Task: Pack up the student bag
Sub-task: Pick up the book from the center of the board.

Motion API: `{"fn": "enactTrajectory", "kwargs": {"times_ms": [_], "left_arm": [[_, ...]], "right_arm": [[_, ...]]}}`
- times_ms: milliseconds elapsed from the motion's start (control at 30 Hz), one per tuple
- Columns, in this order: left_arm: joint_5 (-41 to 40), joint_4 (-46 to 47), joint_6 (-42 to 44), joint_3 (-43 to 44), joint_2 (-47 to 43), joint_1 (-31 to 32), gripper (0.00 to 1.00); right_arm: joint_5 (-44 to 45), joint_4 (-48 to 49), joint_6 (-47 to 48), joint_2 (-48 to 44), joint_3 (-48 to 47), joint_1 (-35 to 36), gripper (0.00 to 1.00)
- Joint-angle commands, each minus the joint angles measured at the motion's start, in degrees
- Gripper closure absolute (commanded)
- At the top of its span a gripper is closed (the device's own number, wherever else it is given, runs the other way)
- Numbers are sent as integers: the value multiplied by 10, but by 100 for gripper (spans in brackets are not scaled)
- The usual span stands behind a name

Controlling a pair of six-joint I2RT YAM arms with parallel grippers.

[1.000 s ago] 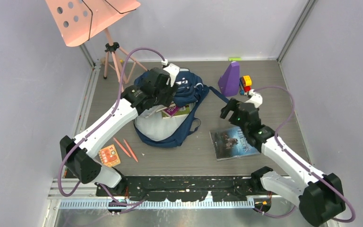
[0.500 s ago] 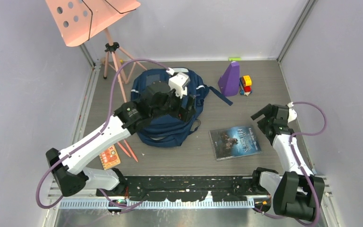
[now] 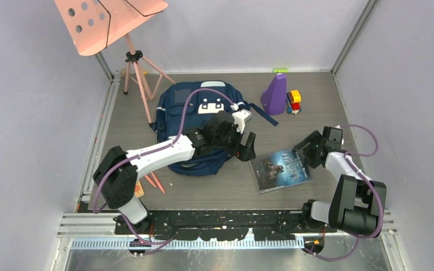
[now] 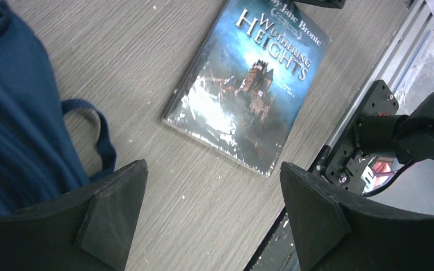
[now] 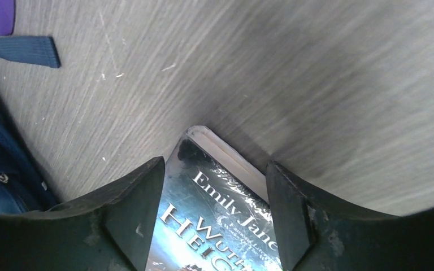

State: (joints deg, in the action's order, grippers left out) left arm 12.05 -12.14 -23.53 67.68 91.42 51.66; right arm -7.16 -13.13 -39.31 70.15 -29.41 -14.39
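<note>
The navy student bag [image 3: 195,113] lies flat at the table's back centre, its white patch facing up; an edge and a strap loop show in the left wrist view [image 4: 11,113]. A "Wuthering Heights" book [image 3: 278,168] lies flat to its right. My left gripper [image 3: 247,148] is open and empty, hovering between the bag and the book [image 4: 248,90]. My right gripper [image 3: 308,153] is open, low over the book's far right corner [image 5: 215,226], one finger [image 5: 130,214] on each side of that corner.
A purple cone-shaped object [image 3: 275,93] and a red and yellow toy [image 3: 294,99] stand at the back right. A pink music stand [image 3: 107,22] is at the back left. Two orange pencils [image 3: 153,179] lie left of the bag. A loose blue strap [image 5: 20,51] trails toward the purple object.
My left gripper left the bag and swung right toward the book. The bag, open with its pale lining showing a second ago, now lies flat. My right gripper came back down over the book's corner.
</note>
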Motion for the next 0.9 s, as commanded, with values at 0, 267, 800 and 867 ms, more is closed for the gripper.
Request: {"fn": "enactTrajectory", "kwargs": {"times_ms": [0, 267, 800, 867], "left_arm": [[53, 76, 45, 35, 39, -1, 10], [47, 67, 82, 82, 135, -2, 11], [48, 250, -162, -78, 138, 4, 13], [44, 259, -179, -80, 143, 11, 14]], "right_arm": [[-89, 39, 27, 58, -35, 13, 30], [-130, 99, -10, 147, -81, 123, 38], [135, -217, -12, -22, -158, 160, 13], [147, -253, -18, -59, -150, 153, 8]]}}
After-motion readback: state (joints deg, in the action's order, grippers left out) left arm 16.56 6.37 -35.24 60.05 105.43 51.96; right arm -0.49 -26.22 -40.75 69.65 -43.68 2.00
